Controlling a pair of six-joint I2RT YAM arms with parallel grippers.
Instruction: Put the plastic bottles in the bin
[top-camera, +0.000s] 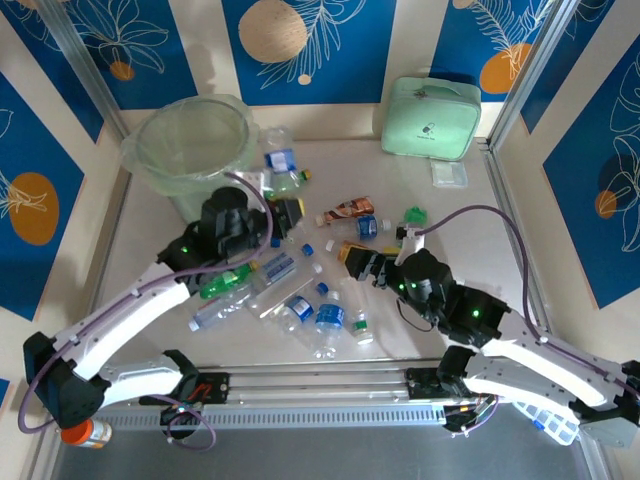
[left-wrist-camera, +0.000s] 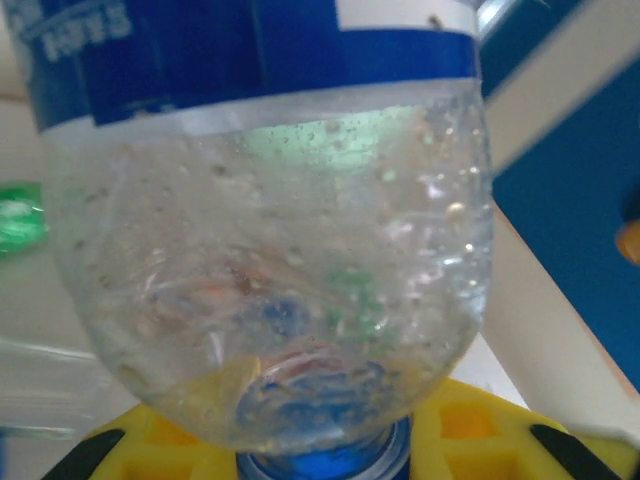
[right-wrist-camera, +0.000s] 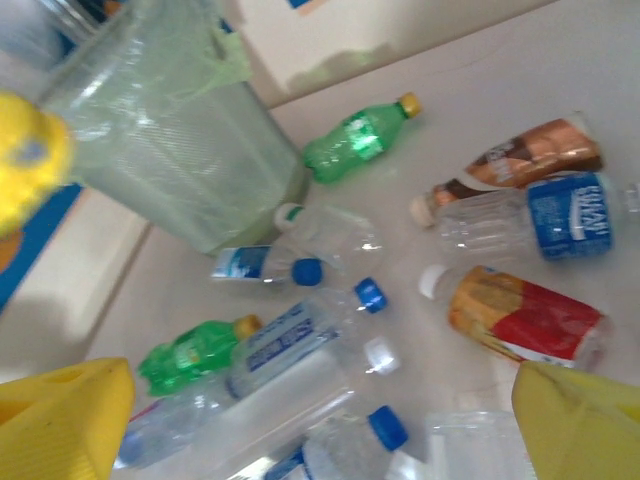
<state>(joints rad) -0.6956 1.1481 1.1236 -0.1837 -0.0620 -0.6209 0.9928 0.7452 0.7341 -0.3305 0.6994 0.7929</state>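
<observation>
Bin (top-camera: 195, 150) back left on table (top-camera: 380, 168); case (top-camera: 430, 118) back right; bottles (top-camera: 328, 320) scattered before both, mid-table.

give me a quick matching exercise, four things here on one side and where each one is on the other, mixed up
Things:
1. bin
2. mint-green case
3. orange-capped jar
4. blue-labelled clear bottle

Places:
a. near left corner
b. between the fingers of the left gripper
c. far left
d. far right

Pairs: 1-c, 2-d, 3-a, 4-b
</observation>
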